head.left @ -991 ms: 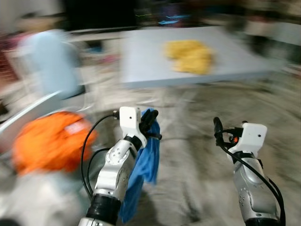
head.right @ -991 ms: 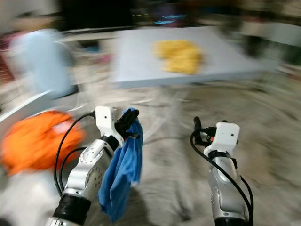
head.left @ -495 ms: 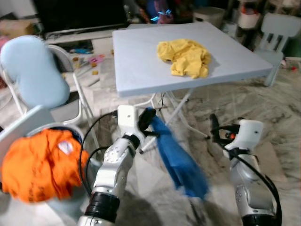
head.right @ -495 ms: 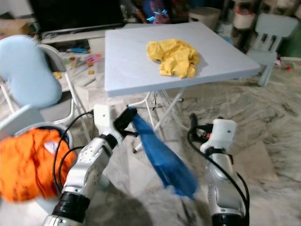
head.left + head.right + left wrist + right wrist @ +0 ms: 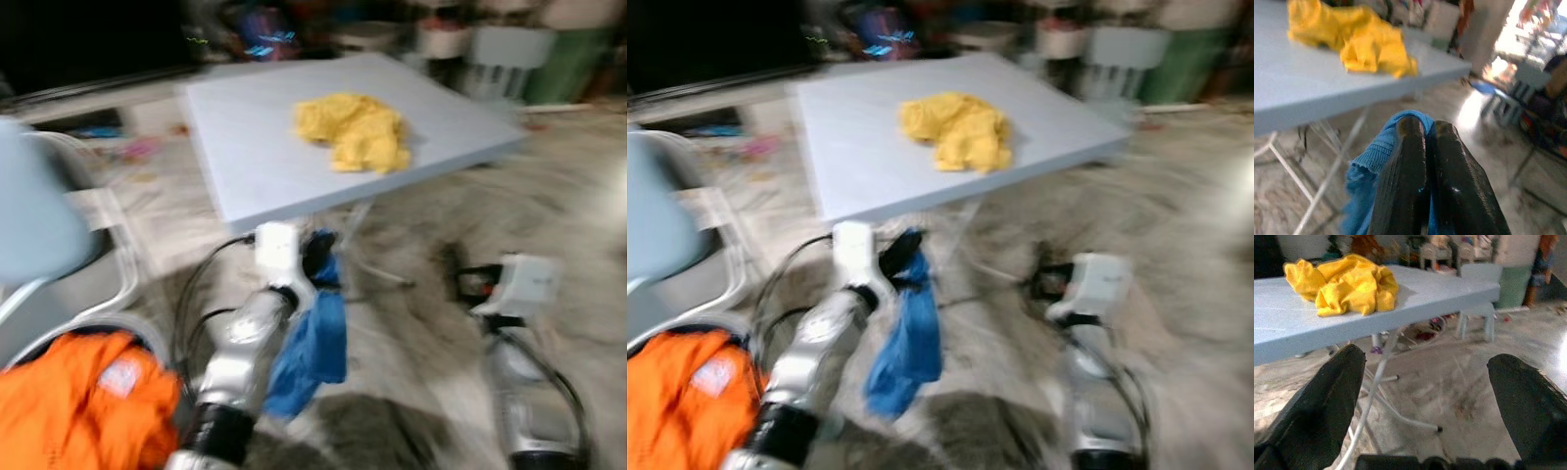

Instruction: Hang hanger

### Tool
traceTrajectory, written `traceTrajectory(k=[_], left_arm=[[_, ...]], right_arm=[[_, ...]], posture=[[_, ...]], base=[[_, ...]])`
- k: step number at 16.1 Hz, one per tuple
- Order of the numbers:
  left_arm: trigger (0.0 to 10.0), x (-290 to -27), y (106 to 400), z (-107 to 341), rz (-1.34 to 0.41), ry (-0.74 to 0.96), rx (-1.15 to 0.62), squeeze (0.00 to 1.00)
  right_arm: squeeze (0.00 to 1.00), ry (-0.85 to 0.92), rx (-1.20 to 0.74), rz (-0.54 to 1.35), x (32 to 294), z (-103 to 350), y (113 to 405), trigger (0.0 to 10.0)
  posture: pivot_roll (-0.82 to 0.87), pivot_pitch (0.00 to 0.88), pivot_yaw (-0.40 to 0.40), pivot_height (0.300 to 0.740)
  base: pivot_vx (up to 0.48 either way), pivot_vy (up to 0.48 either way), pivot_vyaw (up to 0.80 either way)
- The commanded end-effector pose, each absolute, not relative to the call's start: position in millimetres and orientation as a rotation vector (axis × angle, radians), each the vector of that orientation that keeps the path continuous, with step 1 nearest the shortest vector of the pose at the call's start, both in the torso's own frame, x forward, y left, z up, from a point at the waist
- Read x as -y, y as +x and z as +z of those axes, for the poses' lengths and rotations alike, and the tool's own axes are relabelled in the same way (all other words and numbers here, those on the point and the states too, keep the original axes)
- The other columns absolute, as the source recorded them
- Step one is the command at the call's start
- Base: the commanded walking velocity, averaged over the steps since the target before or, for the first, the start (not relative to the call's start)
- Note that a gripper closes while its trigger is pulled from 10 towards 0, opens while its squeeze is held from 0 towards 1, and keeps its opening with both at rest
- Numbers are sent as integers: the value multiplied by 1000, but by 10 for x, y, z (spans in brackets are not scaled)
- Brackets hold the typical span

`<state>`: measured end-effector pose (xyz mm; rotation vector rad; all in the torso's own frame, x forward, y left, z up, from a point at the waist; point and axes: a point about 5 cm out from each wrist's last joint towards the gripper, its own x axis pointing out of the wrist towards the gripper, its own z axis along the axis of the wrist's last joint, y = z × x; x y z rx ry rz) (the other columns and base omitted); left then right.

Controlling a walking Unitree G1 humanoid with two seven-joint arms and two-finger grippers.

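left gripper (image 5: 1427,147): fingers pinching blue cloth (image 5: 315,348), cloth hanging straight down, below table (image 5: 245,147) front edge
right gripper (image 5: 1427,382): fingers spread wide, carrying nothing
hanger: not visible

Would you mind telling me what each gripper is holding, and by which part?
The left gripper pinches the blue cloth at its top edge, the rest hanging down. The right gripper is open, holding nothing.

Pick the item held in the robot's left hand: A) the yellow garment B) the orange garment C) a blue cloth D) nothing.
C: the left hand is shut on the blue cloth, which hangs below it; the yellow garment lies on the table.
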<state>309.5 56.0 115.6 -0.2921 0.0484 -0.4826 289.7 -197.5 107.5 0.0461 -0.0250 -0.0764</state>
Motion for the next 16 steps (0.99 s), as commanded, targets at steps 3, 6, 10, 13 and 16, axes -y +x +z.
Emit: traceTrajectory(k=[3,6,10,13,16], left_arm=[[10000,-430,3065,1210,-540,-278,-32,0],[10000,-386,3034,1191,-569,-296,-51,0],[10000,-368,2996,1195,-585,-303,-45,0],[10000,-379,2987,1201,-595,-302,-40,0],[10000,-467,2988,1203,-564,-311,-23,0]], right_arm=[[0,36,38,-98,2049,1123,2900,10000],[0,39,42,-96,2036,1118,2890,10000],[0,37,38,-89,2010,1105,2884,10000],[0,36,37,-91,2016,1106,2884,10000],[0,38,22,-84,1990,1068,2870,10000]], posture=[[-143,29,28,740],[-143,31,28,740],[-137,40,27,740],[-131,46,24,740],[-111,47,5,740]], base=[[361,0,-800],[112,0,-681],[0,0,0],[0,0,0],[99,0,0]])
